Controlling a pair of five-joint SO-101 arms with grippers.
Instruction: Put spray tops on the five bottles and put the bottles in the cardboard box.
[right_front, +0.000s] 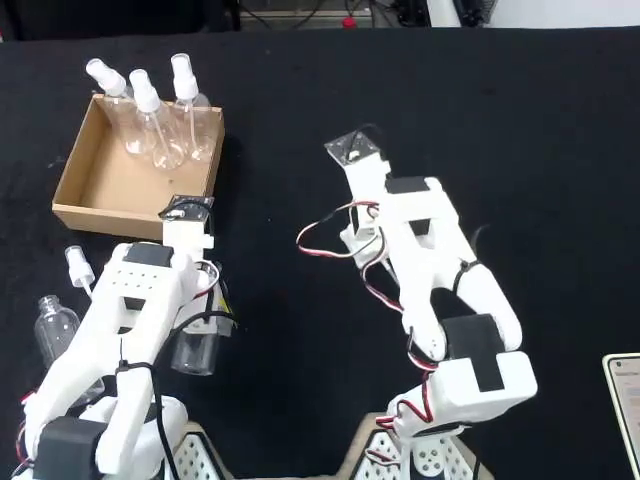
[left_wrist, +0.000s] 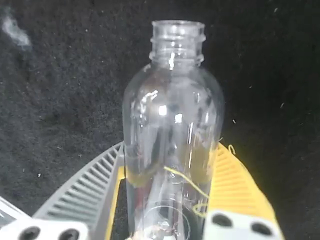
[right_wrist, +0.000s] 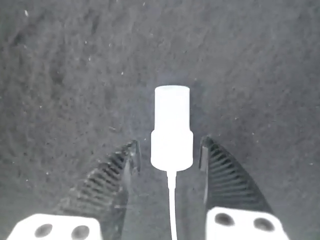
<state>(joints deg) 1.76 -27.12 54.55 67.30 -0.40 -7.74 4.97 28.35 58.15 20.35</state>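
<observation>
three capped bottles (right_front: 155, 130) crowd the far end of the box (right_front: 105, 188); near half seemingly free.

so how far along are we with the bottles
Three capped bottles are in the cardboard box. The left pincer holds an uncapped bottle; a spray top sits inside the open right pincer. One more bare bottle and loose top wait on the table.

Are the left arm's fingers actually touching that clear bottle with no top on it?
Touching. The left wrist view shows the bottle wedged between both fingers, its sides pressed against them.
</observation>
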